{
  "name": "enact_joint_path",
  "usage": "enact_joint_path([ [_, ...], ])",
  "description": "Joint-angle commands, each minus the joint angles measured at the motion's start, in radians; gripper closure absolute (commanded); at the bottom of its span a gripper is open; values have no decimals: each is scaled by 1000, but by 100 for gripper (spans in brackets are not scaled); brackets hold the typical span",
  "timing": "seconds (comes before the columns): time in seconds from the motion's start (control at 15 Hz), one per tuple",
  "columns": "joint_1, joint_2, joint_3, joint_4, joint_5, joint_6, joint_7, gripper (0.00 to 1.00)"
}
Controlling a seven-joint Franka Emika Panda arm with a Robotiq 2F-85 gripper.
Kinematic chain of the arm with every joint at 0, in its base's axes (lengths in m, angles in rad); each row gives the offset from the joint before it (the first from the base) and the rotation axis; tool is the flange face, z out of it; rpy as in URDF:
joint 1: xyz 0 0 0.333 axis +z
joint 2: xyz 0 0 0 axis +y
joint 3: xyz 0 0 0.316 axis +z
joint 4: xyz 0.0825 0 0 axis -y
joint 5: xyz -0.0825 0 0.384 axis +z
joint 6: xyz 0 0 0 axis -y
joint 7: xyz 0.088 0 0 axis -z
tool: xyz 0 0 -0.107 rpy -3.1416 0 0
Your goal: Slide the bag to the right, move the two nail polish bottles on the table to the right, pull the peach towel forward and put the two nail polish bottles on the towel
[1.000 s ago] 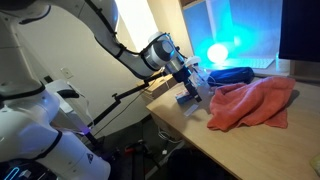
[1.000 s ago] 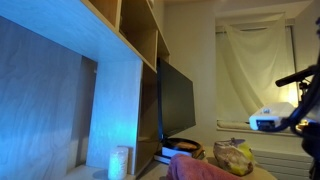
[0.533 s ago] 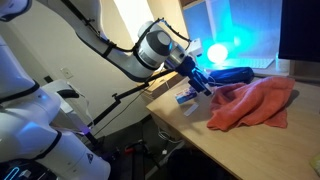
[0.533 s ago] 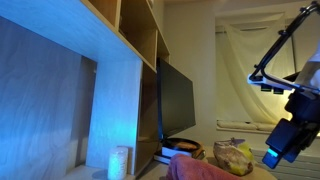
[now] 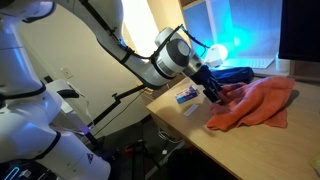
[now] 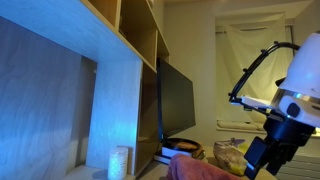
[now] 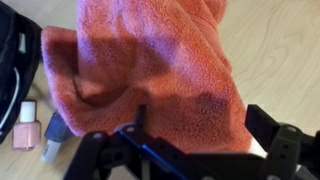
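The peach towel point(image 7: 150, 60) lies crumpled on the wooden table, and it also shows in both exterior views point(image 5: 258, 102) point(image 6: 198, 170). Two nail polish bottles lie side by side on the table left of the towel, a pink one point(image 7: 25, 124) and a darker one point(image 7: 55, 145). The black bag point(image 5: 236, 75) lies behind the towel and shows at the left edge of the wrist view point(image 7: 14, 45). My gripper point(image 7: 205, 125) is open and empty, just above the towel's near left edge point(image 5: 214, 90).
The table's left edge point(image 5: 175, 112) runs close to the bottles. A monitor point(image 6: 175, 100) and a wooden shelf unit point(image 6: 120, 60) stand behind the table. A yellowish bag point(image 6: 232, 155) sits near the towel. Bare table point(image 7: 275, 50) lies right of the towel.
My gripper has left the two bottles, risen, and moved right over the towel's left edge. The bottles stay on the table.
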Motion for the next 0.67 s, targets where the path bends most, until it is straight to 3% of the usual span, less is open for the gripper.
enact_joint_path([
  [0.0,-61,116,28,108,32,39,-33,0],
  [0.4,-87,258,8,255,27,-36,-66,0],
  [0.6,-95,297,10,276,7,-88,-176,0],
])
